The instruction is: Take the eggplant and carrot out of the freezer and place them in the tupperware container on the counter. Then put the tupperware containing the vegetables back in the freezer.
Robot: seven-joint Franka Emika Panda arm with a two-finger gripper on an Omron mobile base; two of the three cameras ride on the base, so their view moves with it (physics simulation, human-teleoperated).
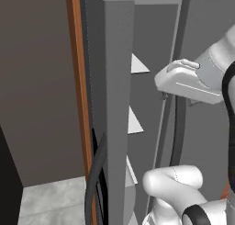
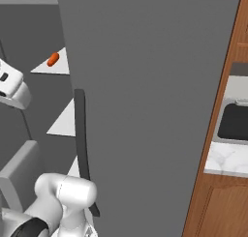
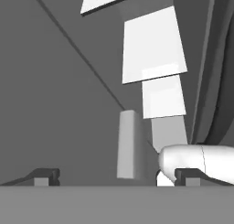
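Note:
The freezer (image 1: 117,81) stands open, with its wide grey door (image 2: 150,110) swung out and a long dark handle (image 2: 80,134) on it. A small orange carrot (image 2: 53,59) lies on an upper white shelf (image 2: 60,66) inside. My gripper (image 3: 116,176) is open with nothing between its fingertips (image 3: 45,175), and it points into the compartment toward the stacked white shelves (image 3: 153,45). My white hand (image 1: 183,81) hovers in front of the shelf edges (image 1: 137,64), below and to the left of the carrot in the right base view. The eggplant and the tupperware container are out of view.
A brown wooden panel (image 1: 75,81) borders the freezer on the left, with a pale tiled floor low beside it. To the right of the door lies a marble counter (image 2: 227,158) with a dark sink (image 2: 235,122). My own arm links (image 1: 174,182) sit low in front.

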